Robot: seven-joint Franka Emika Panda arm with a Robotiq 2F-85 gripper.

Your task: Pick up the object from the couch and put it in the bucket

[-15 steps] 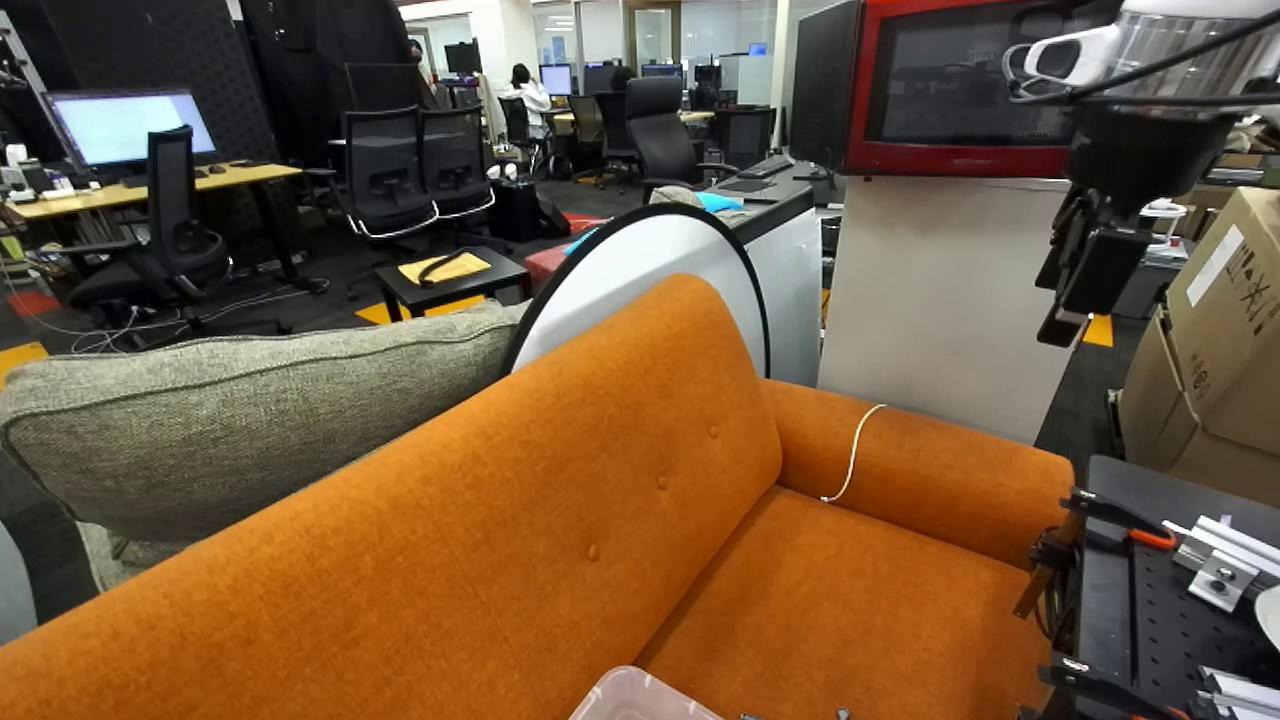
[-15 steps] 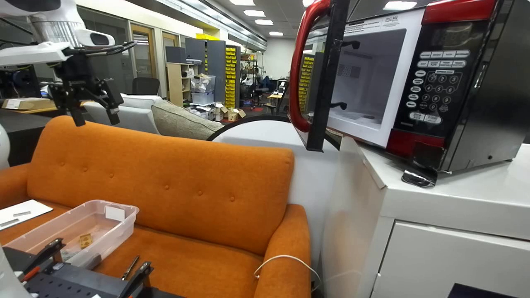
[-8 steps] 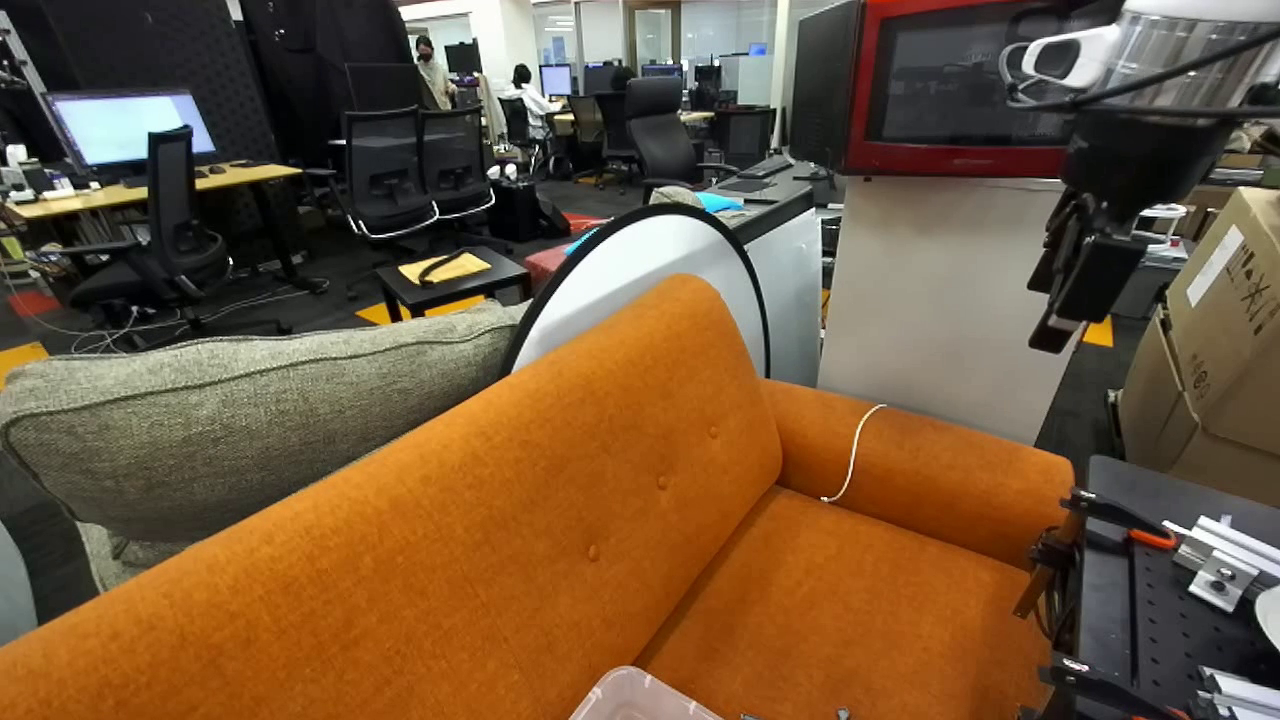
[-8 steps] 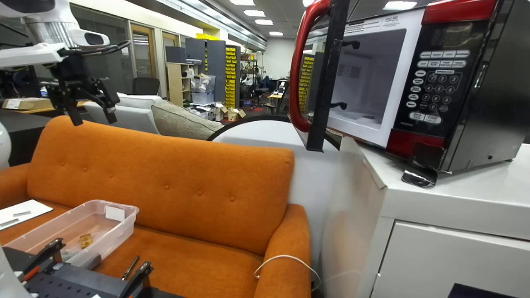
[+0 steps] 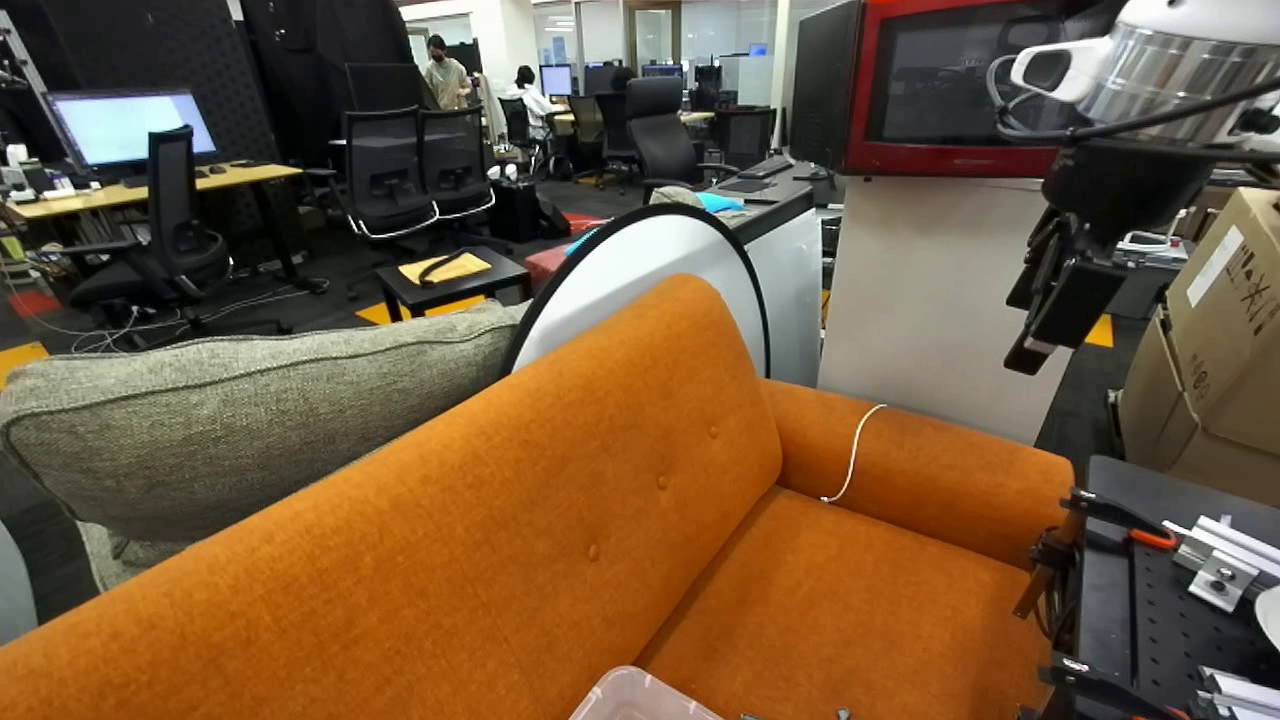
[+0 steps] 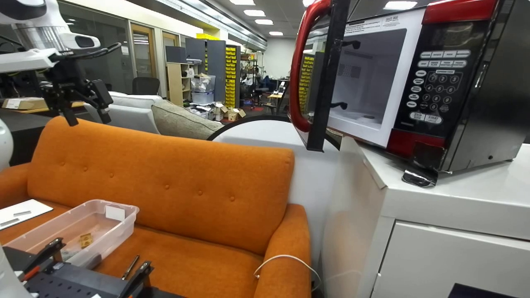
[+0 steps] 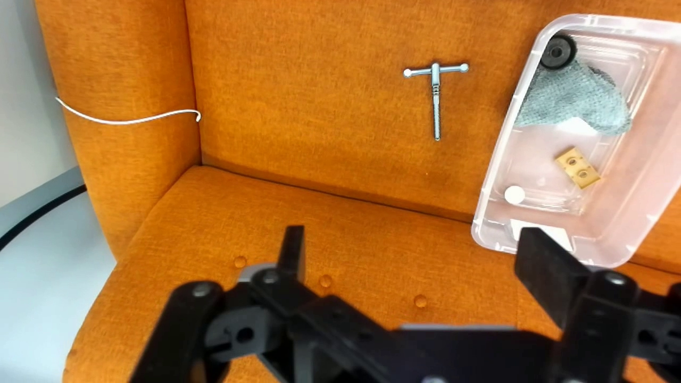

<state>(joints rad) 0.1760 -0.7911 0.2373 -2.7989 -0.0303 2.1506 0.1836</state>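
A T-shaped metal tool [image 7: 436,103] lies on the orange couch [image 7: 319,106] seat, its crossbar towards the top of the wrist view. In an exterior view the tool [image 6: 130,267] shows beside the bucket, a clear plastic bin [image 6: 118,234] resting on the seat. Inside the bin [image 7: 501,143] are a grey-blue cloth [image 7: 580,101], a black wheel [image 7: 557,51], a yellow block [image 7: 578,167] and a white disc [image 7: 514,194]. High over the couch, my gripper [image 7: 412,231] stands open, nothing between its fingers. Both exterior views show it [image 5: 1030,360] [image 6: 89,121] well above the seat.
A black table [image 6: 70,279] with clamps borders the couch front. On the armrest lies a white cord [image 6: 285,256]. A white board [image 6: 25,213] rests beyond the bin. A red microwave [image 6: 368,74] with its door swung out stands on a white cabinet [image 6: 447,207].
My gripper has moved left in both exterior views, and slightly lower in one of them. The jaws have stayed open. The tool and bin have not moved. A person has appeared in the background.
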